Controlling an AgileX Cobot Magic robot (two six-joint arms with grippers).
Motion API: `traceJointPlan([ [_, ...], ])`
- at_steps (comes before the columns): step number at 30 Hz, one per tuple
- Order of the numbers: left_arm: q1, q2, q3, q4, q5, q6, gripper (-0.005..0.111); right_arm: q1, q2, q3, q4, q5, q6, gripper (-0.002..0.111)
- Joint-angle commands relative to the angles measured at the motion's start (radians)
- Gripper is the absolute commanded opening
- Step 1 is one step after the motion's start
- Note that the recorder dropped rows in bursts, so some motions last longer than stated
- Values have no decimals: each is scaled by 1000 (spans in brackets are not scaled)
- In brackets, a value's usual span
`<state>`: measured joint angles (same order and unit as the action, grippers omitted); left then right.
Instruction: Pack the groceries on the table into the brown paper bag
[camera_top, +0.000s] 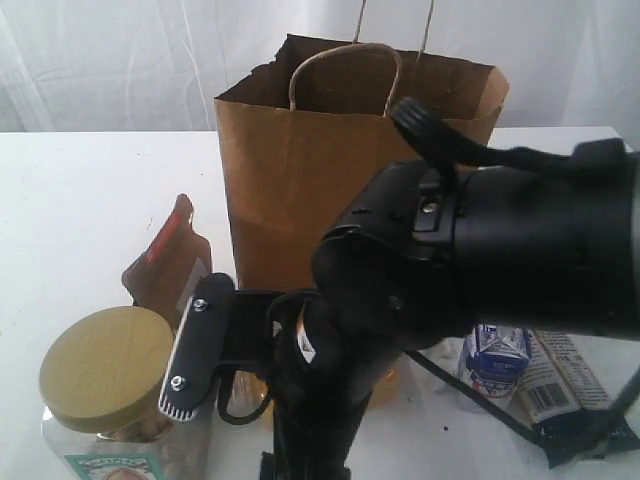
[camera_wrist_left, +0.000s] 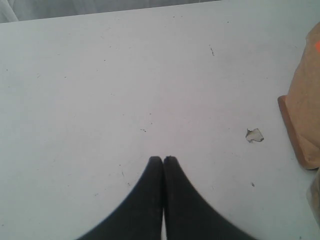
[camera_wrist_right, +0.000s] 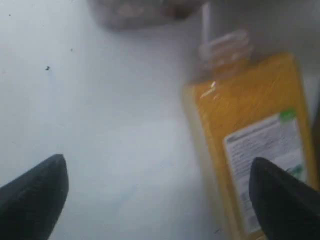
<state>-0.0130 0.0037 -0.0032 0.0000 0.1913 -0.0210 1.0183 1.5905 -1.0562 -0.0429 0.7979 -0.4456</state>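
Gleaming flat-sided yellow bottle (camera_wrist_right: 250, 130), matte table (camera_wrist_right: 100, 100)

The bag (camera_top: 300, 180) is brown, the bottle (camera_wrist_right: 250, 110) yellow

Brown paper bag (camera_top: 290, 190), upright (mouth open)

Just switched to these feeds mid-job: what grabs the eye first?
A bulky black arm fills the exterior view's foreground, in front of the upright brown paper bag. In the right wrist view the open right end effector hangs over the yellow bottle lying on the table. The olive-gold-lidded jar stands at the exterior view's lower left.
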Motion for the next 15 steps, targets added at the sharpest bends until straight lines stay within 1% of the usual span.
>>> traceJointPlan([
  [1,1,-4,3,0,-4,0,0,-3,58,-61,-43,-109,-269,90],
  [8,1,-4,3,0,-4,0,0,-3,134,-70,-54,-256,-276,90],
  [11,1,-4,3,0,-4,0,0,-3,174,-70,-54,-279,-276,90],
  [12,1,-4,3,0,-4,0,0,-3,186,-70,-54,-279,-276,89],
  [15,1,-4,3,0,-4,0,0,-3,222,-70,-54,-278,-276,81],
])
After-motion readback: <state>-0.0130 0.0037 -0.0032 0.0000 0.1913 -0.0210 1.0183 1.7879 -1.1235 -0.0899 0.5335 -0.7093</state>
